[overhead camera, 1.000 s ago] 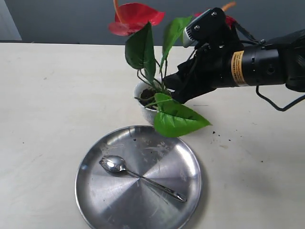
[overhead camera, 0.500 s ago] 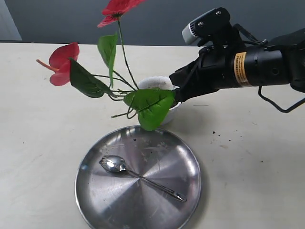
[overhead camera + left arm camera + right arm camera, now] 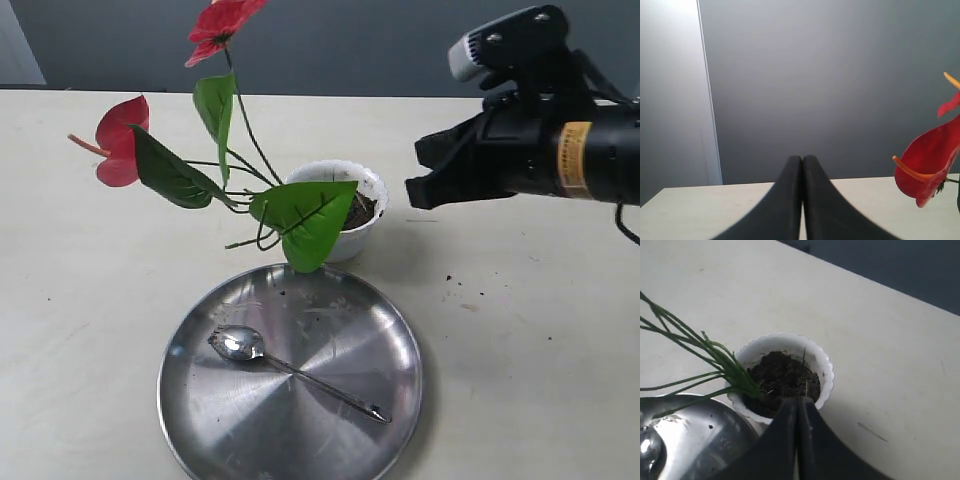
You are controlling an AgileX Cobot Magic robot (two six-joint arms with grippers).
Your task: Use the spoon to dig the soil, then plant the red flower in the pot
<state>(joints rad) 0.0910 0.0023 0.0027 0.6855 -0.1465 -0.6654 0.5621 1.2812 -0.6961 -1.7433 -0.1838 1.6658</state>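
Observation:
The red flower [image 3: 120,140] stands with its stems in the white pot [image 3: 345,240] and leans far to the left; a second bloom [image 3: 225,18] reaches the top edge. Dark soil [image 3: 782,377] fills the pot around the green stems [image 3: 730,371]. The spoon [image 3: 290,372] lies on the steel plate [image 3: 200,420], untouched. My right gripper [image 3: 413,192] hangs shut and empty to the right of the pot, its tips [image 3: 797,401] just outside the scalloped rim [image 3: 826,367]. My left gripper [image 3: 801,161] is shut, holds nothing and points at the wall, with a red bloom [image 3: 927,165] beside it.
The round steel plate [image 3: 695,435] sits directly in front of the pot, nearly touching it. A few soil crumbs [image 3: 465,295] lie on the cream tabletop to the right. A large green leaf [image 3: 305,215] hangs over the pot's front and the plate's far edge.
The right gripper let go of the flower and drew back to the right and upward. The flower tipped from upright to leaning left and stays in the pot.

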